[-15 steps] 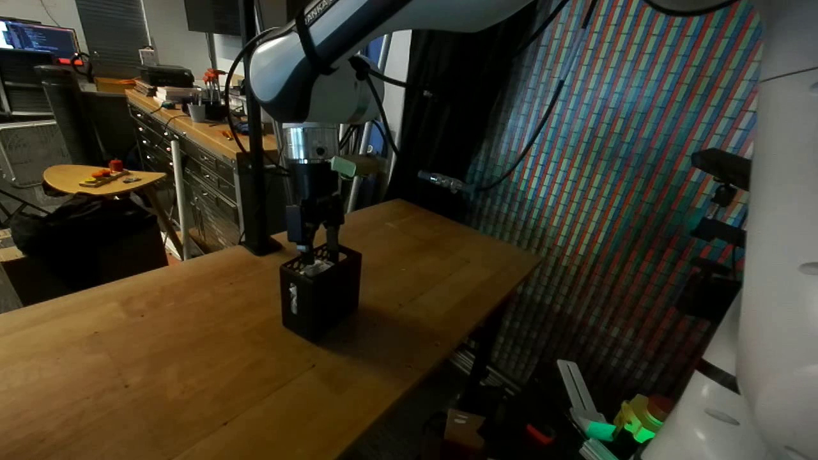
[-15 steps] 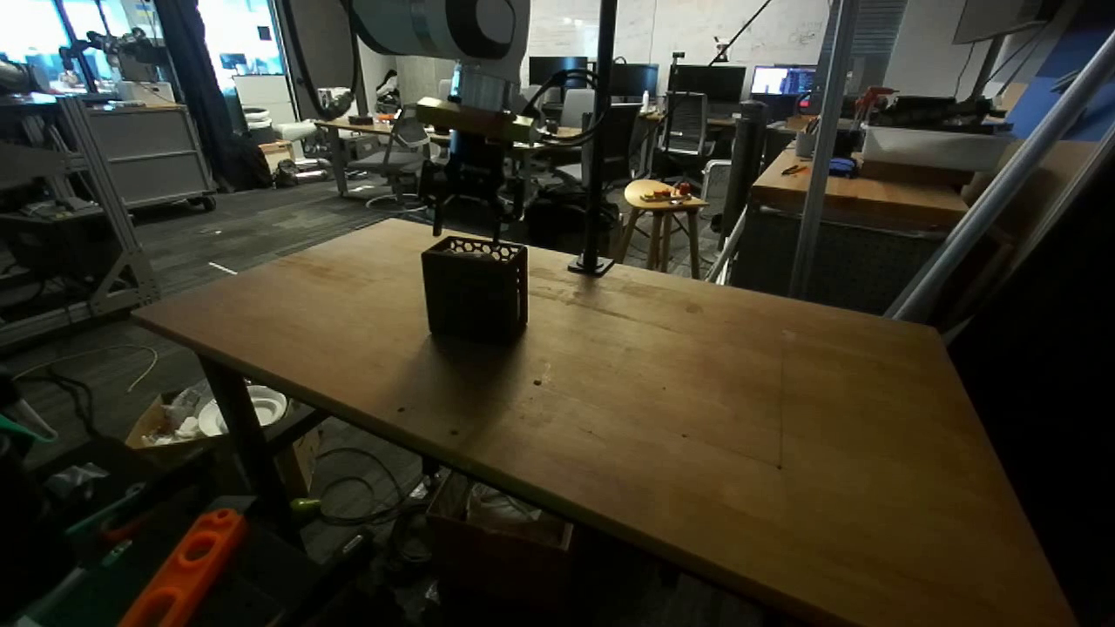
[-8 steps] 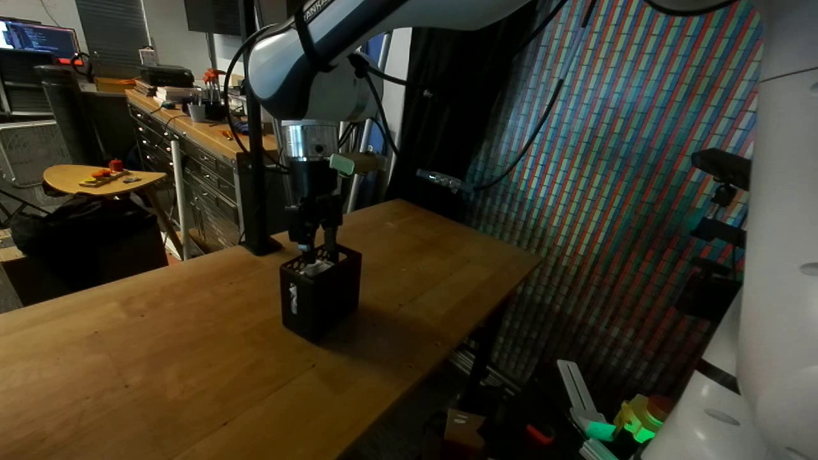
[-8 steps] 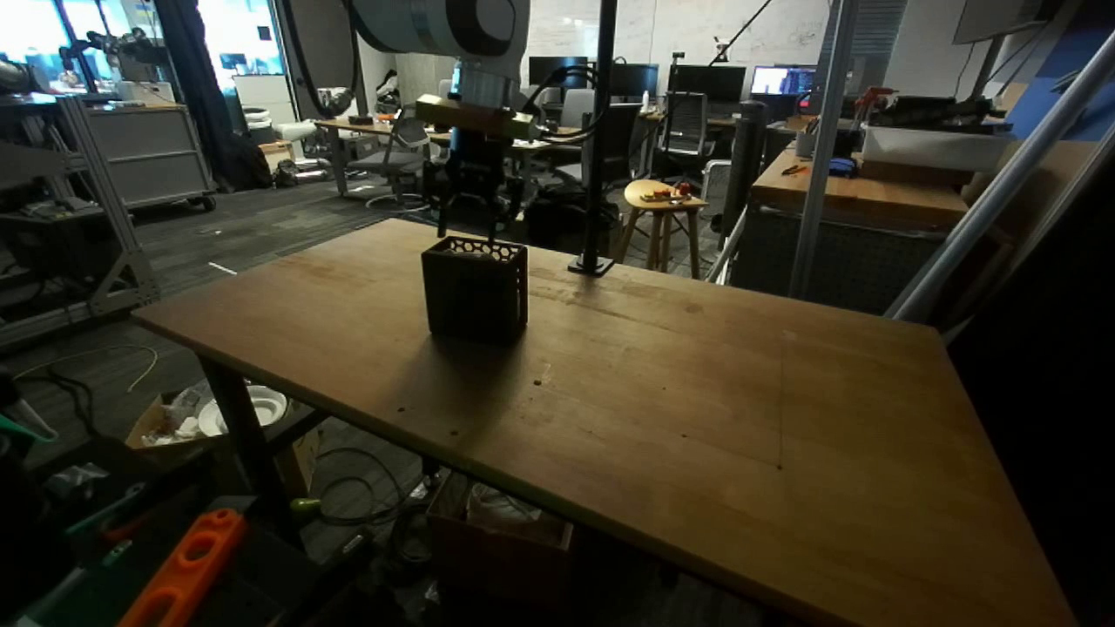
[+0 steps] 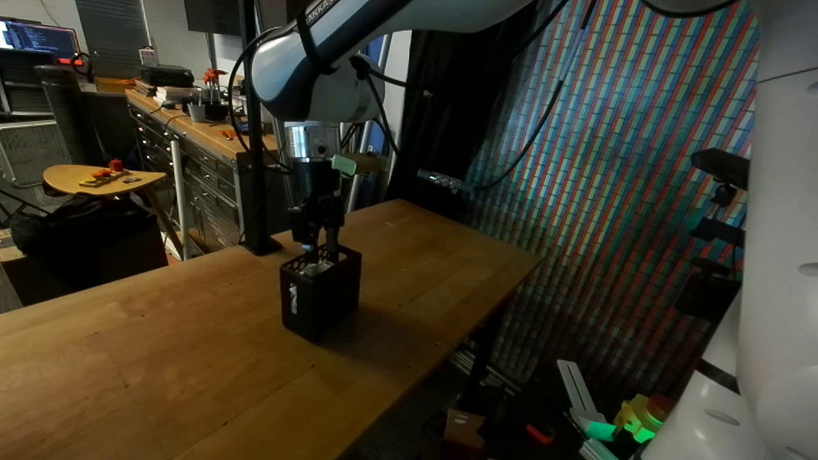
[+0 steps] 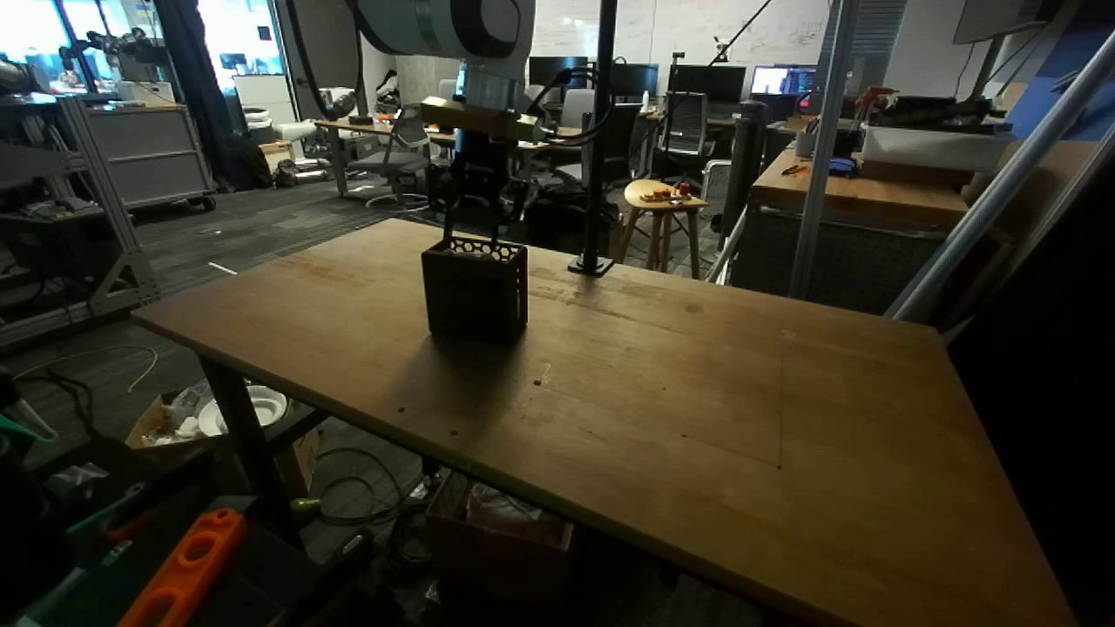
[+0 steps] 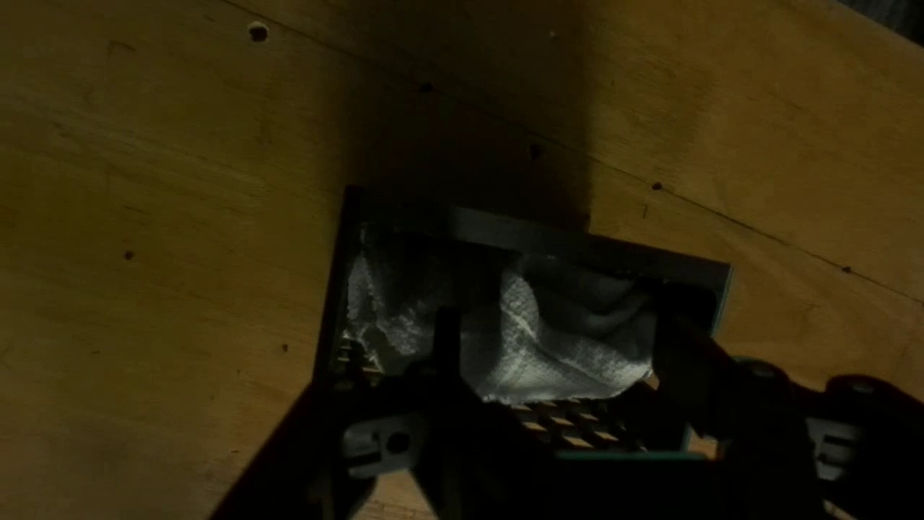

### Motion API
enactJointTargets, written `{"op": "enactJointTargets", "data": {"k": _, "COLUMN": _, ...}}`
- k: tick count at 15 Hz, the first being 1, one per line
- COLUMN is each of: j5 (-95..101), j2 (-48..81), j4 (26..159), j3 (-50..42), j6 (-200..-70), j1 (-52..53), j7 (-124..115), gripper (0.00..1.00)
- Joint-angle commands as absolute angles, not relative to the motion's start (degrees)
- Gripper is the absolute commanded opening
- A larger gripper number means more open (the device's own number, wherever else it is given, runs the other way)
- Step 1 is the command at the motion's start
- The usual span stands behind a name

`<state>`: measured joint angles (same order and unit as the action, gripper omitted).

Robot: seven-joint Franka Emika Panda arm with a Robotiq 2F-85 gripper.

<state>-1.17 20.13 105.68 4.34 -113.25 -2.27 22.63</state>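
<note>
Grey-white cloth (image 7: 538,357) lies crumpled in the black box (image 6: 475,300), upright on the surface (image 6: 697,392), far and left in an exterior view, and my end effector (image 5: 321,255) reaches inside, jaws well apart over the cloth, nothing gripped!

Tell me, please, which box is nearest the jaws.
The black box on the table, with crumpled pale material inside: the jaws are at its open top; other boxes, like the cardboard one with a white plate, are farther off.
</note>
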Motion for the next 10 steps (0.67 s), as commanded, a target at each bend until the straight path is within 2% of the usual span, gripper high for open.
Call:
{"op": "enactJointTargets", "data": {"k": 1, "j5": -0.21, "j2": 20.87, "j4": 103.25, "j3": 3.97, "j6": -111.92, "j1": -1.94, "j7": 23.04, "gripper": 0.38}}
{"op": "enactJointTargets", "data": {"k": 5, "j5": -0.34, "j2": 21.23, "j4": 102.83, "j3": 4.05, "j6": -111.98, "j1": -1.98, "j7": 23.31, "gripper": 0.09}}
{"op": "enactJointTargets", "data": {"k": 9, "j5": -0.69, "j2": 21.73, "j4": 102.85, "j3": 4.12, "j6": -112.36, "j1": -2.11, "j7": 23.47, "gripper": 0.03}}
{"op": "enactJointTargets", "data": {"k": 10, "j5": -0.72, "j2": 21.90, "j4": 102.83, "j3": 4.13, "j6": -112.39, "j1": -2.12, "j7": 23.46, "gripper": 0.06}}
